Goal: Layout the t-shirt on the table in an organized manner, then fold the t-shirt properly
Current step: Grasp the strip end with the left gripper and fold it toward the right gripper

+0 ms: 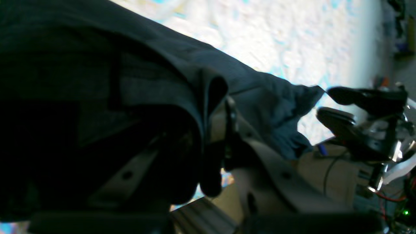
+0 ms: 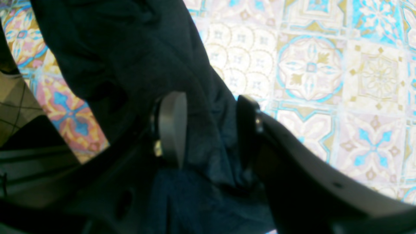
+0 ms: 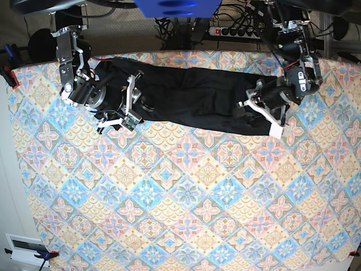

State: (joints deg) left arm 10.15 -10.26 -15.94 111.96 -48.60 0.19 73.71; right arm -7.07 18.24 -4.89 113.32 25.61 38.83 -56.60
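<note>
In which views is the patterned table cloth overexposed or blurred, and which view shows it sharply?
Left wrist: the pastel diamond-tiled table cloth is washed out and blurred behind the plain black fabric t-shirt. Right wrist: pattern readable, slightly soft, bright. Base: evenly lit, sharp.

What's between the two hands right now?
In the base view, the black t-shirt stretches in a long band from the right hand to the left hand, over the table.

Tiled table (image 3: pixel 180 214) — black t-shirt (image 3: pixel 192 96) atop
</note>
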